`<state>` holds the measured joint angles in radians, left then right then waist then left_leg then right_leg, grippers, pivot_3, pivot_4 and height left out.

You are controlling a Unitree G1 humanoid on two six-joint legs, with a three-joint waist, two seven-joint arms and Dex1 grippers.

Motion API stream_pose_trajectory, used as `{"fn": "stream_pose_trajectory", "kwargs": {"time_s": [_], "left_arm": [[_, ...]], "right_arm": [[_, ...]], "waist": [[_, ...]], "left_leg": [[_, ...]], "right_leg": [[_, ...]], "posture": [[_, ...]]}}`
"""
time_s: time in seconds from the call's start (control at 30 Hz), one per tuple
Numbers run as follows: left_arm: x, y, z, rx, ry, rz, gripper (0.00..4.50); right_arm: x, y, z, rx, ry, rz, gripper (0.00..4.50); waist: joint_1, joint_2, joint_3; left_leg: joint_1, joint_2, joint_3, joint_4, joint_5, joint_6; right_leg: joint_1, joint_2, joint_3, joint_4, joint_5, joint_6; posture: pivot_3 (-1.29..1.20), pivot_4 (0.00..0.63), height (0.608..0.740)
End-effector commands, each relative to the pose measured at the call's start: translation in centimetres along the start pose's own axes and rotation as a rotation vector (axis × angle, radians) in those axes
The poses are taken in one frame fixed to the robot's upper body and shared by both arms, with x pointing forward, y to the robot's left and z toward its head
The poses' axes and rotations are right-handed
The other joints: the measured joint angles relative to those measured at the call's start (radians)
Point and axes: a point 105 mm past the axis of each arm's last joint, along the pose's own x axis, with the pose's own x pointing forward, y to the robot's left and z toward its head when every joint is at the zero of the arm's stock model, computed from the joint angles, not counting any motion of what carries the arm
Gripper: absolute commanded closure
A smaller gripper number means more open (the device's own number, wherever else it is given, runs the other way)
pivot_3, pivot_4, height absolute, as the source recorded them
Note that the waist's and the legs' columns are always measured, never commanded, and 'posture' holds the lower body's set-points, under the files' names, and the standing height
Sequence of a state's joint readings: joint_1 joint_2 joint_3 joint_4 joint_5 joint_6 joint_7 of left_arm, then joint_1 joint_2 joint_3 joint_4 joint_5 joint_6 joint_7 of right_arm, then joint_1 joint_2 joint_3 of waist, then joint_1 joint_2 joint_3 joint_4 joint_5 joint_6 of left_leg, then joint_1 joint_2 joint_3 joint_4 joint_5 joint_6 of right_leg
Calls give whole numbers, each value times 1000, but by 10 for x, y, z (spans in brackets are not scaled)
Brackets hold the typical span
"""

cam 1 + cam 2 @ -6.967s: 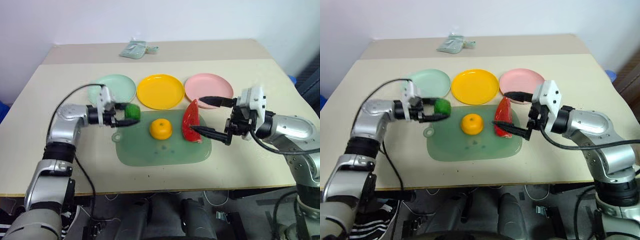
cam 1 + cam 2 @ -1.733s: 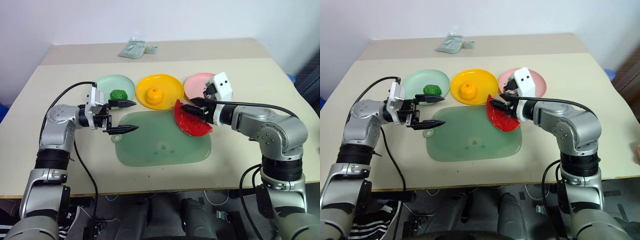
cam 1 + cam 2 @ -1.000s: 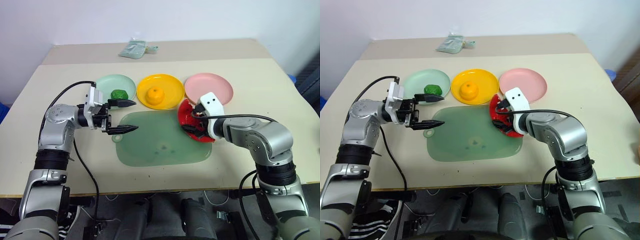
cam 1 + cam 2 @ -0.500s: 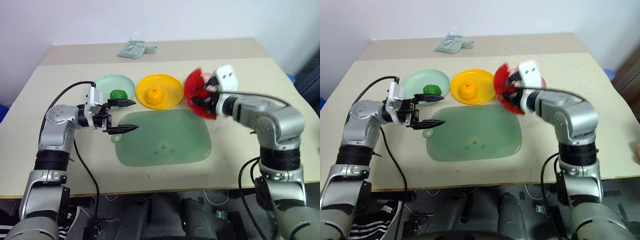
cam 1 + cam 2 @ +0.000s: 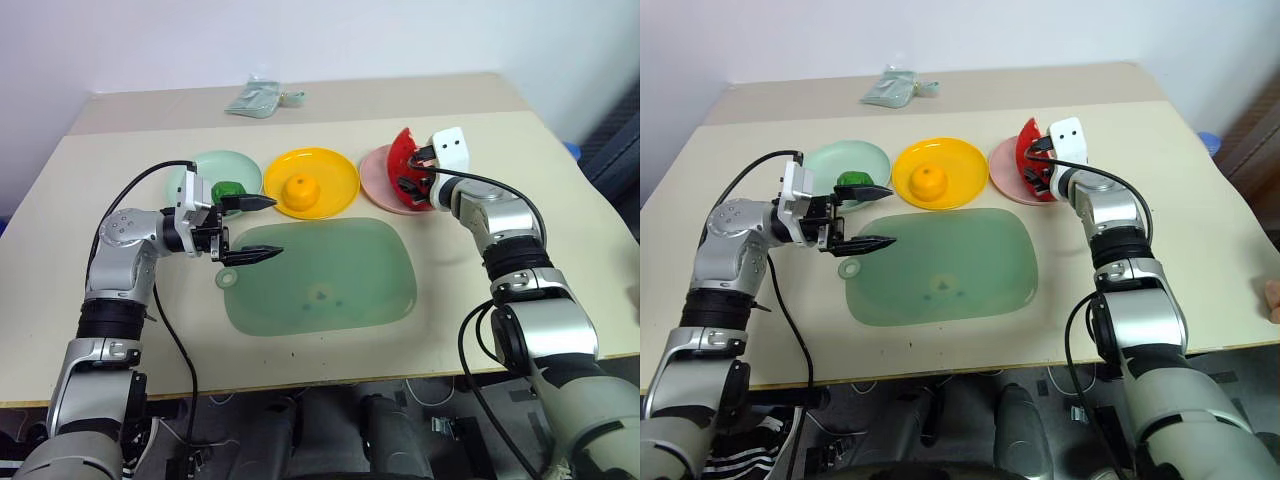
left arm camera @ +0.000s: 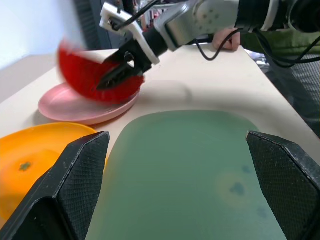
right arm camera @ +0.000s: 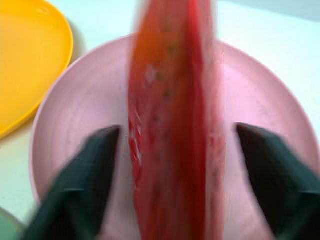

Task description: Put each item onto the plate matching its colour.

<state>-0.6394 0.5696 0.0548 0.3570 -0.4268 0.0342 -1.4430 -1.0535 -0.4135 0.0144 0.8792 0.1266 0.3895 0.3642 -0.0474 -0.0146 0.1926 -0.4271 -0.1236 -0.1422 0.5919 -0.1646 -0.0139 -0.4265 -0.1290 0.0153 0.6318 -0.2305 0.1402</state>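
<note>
The biggest worry is the red wedge [image 5: 404, 160] — it stands on edge over the pink plate [image 5: 378, 178], between the right gripper [image 7: 175, 145]'s parted fingers, and could topple off the rim. The orange fruit [image 5: 299, 187] sits on the yellow plate [image 5: 335, 195], the green lump [image 5: 230, 189] on the mint plate [image 5: 188, 172]. The left gripper [image 5: 252, 228] hangs wide open, holding nothing.
</note>
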Motion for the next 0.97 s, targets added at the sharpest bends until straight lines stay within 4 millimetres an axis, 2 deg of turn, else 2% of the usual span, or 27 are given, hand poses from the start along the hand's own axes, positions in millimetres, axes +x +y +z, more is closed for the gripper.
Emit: {"fn": "stream_pose_trajectory", "kwargs": {"time_s": [0.03,0.13,0.23,0.27,0.33,0.43,0.53,0.67,0.8,0.97], "left_arm": [[-10,1,13,41,-15,26,0],[-12,-1,13,37,-11,35,0],[-14,-2,13,34,-10,37,0],[-14,-2,13,33,-11,38,0],[-16,-1,13,32,-11,39,0],[-20,1,14,20,-11,36,0],[-25,3,18,9,-15,34,0],[-32,2,18,-1,-1,36,0],[-35,0,18,-13,13,32,0],[-32,0,19,-19,15,20,0]], "right_arm": [[-5,-8,44,-41,-146,-18,44],[-17,-10,71,-22,-258,14,44],[-38,-2,96,-92,-393,91,44],[-43,2,100,-94,-419,119,44],[-73,24,102,-151,-508,275,44],[-116,58,90,-200,-567,488,44],[-156,91,69,-270,-560,674,44],[-199,113,36,-294,-491,847,44],[-213,116,18,-312,-432,862,44],[-211,111,12,-285,-391,843,44]], "waist": [[-1,0,0],[-1,0,0],[2,1,1],[3,1,1],[7,0,0],[12,0,0],[10,0,0],[8,0,0],[9,0,0],[16,0,0]], "left_leg": [[0,0,0,0,0,0],[0,0,0,-1,0,0],[0,0,0,0,0,0],[0,0,0,0,0,0],[0,0,0,-1,0,0],[0,0,-1,1,-2,0],[0,0,0,2,-2,0],[0,1,0,2,-2,0],[0,2,1,2,-2,0],[0,2,1,3,-2,0]], "right_leg": [[0,0,0,0,0,0],[-1,1,1,0,0,0],[-1,1,2,0,0,0],[-1,1,2,0,0,0],[-1,1,2,0,0,0],[0,1,1,0,0,0],[0,1,2,0,0,1],[0,1,2,0,0,0],[1,0,2,-1,0,0],[1,0,2,-2,-1,0]], "posture": [[0,150,740],[0,150,740],[0,150,740],[0,150,740],[0,150,740],[0,150,740],[0,150,740],[0,150,740],[0,150,740],[0,150,740]]}}
